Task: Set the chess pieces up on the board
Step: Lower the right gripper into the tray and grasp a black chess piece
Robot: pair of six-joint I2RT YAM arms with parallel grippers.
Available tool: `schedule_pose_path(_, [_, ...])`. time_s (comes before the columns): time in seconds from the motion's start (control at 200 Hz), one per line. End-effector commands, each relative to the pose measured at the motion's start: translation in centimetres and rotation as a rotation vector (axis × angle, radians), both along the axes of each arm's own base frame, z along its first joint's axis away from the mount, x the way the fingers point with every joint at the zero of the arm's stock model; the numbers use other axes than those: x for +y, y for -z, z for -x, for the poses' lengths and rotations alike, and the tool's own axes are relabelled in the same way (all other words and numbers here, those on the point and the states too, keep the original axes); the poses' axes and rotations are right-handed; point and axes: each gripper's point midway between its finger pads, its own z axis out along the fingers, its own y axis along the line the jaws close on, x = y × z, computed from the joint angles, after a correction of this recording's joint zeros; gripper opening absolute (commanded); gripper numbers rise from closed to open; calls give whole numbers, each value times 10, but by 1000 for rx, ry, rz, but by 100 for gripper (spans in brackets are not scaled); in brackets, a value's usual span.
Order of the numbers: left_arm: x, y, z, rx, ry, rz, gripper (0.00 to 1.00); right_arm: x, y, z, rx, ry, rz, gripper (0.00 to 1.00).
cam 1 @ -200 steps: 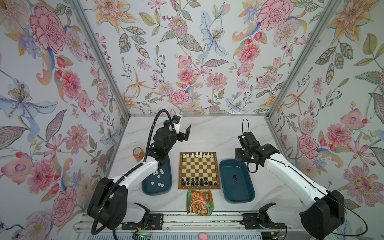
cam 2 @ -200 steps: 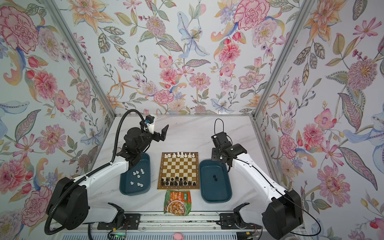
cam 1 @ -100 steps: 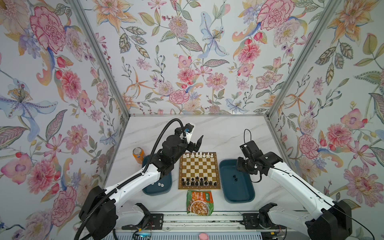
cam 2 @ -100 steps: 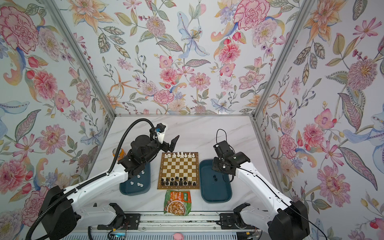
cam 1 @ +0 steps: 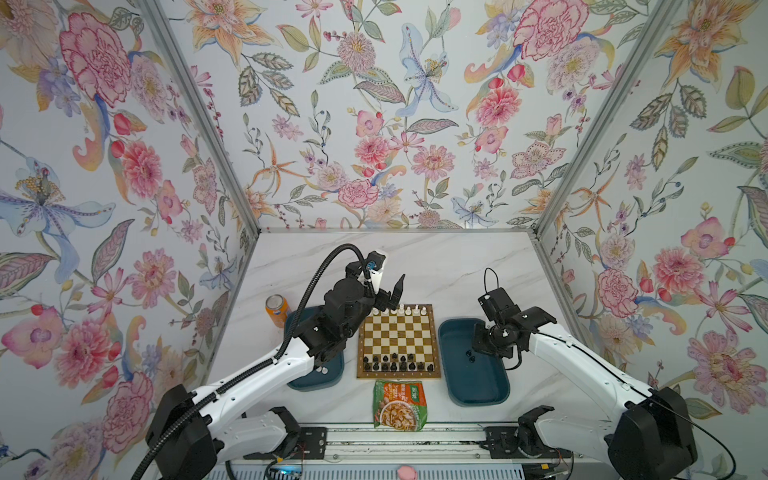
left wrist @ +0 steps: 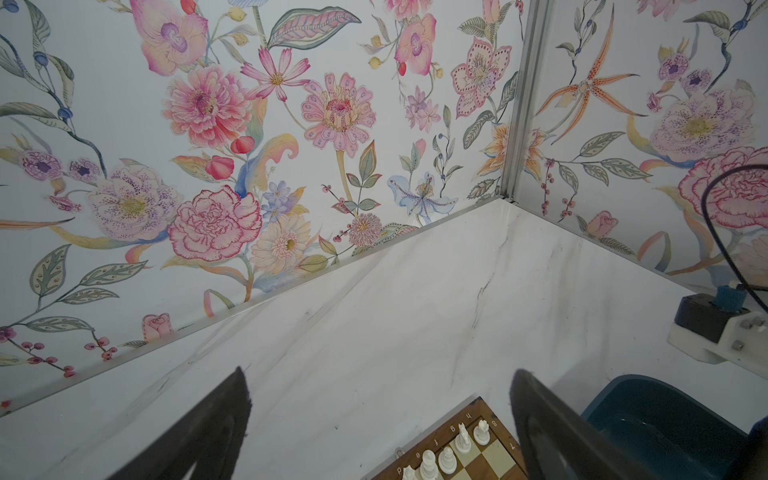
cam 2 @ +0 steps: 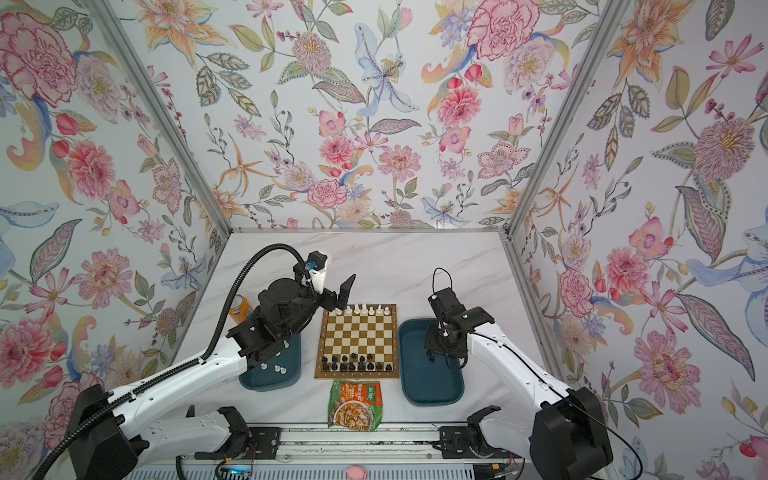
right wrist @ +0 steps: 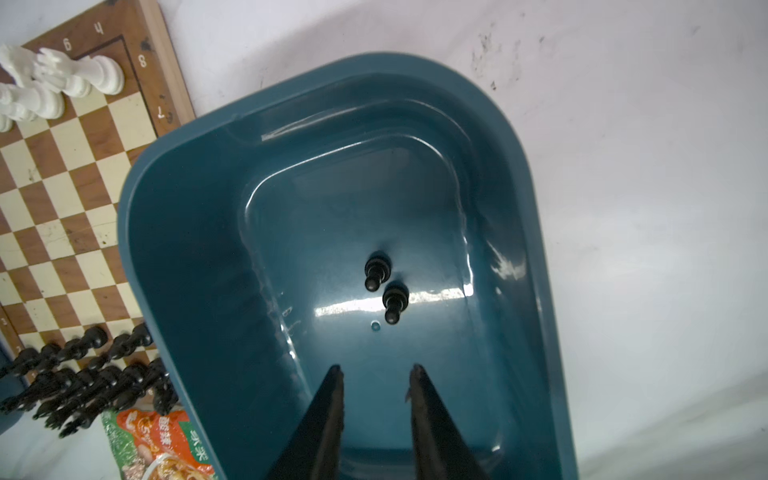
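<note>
The left pincer (left wrist: 380,376), spread wide and empty, hangs raised by the far edge of the board (cam 1: 398,336). The right pincer (right wrist: 376,370), jaws narrowly parted on nothing, sits low in the tray (right wrist: 187,249); two black pawns (right wrist: 377,270) lie just beyond its tips.

Glossy teal plastic tray (right wrist: 187,270), wood-bordered board (right wrist: 62,166), smooth marble-look tabletop (right wrist: 623,166), shiny snack packet (cam 1: 400,405)

One board (cam 1: 397,336), two trays (cam 1: 316,380) (cam 1: 478,386), one can (cam 1: 277,309), one packet (cam 1: 400,405); two black pawns (right wrist: 377,270) (right wrist: 395,300) lie in one tray; pieces (cam 1: 393,366) standing on the board are too small to count
</note>
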Motion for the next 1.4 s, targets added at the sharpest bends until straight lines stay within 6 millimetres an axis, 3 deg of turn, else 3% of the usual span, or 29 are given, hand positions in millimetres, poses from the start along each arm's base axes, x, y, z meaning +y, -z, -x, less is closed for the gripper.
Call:
schedule_pose_path(0.0, [8,3,4,16,-37,6,99,6,6,-7,4,-35,-15,28])
schedule_pose_path(0.28, [11,10,4,30,-56,-12,99,10,19,-17,43,-60,13,27])
schedule_pose_path(1.126, [0,25,-4,51,-46,-65,99,9,40,-17,88,-75,43,24])
schedule_pose_path(1.391, [7,26,-1,53,-62,-63,99,9,45,-20,93,-76,48,31])
